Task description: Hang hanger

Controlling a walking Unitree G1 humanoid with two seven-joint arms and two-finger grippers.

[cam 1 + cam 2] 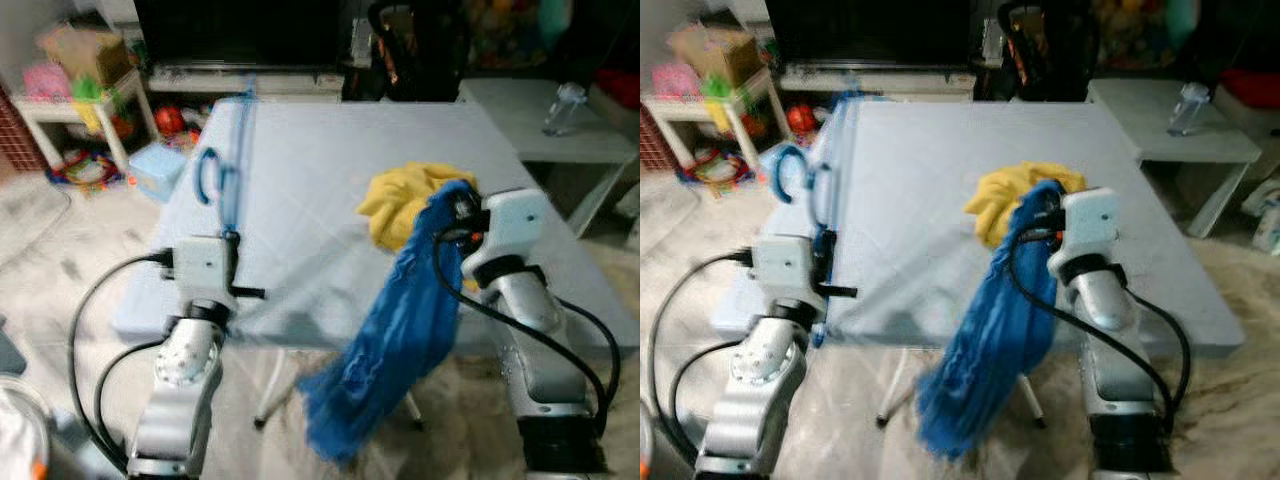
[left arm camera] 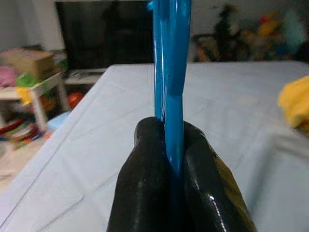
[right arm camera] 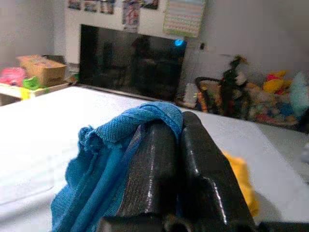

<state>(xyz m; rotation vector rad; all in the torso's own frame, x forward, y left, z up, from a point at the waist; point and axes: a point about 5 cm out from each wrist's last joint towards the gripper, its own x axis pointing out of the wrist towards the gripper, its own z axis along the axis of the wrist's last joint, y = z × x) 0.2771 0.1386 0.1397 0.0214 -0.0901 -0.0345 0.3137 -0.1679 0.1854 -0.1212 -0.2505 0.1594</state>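
My left tool (image 2: 171, 164) is clamped on the blue hanger (image 1: 232, 165); its two black fingers (image 2: 145, 159) press the thin plastic between them. The hanger stands over the left edge of the tabletop (image 1: 320, 180), with its long axis running upward from my left tool and its hook (image 1: 206, 175) curling out to the left. My right tool (image 3: 176, 145) is closed on the blue garment (image 1: 400, 330); this cloth hangs down over the near edge, to the right of the hanger and well apart from it. So I judge that the coming move must bring hanger and cloth together across the tabletop. A yellow cloth (image 1: 405, 200) lies just behind my right tool. I see no container that holds anything in use.
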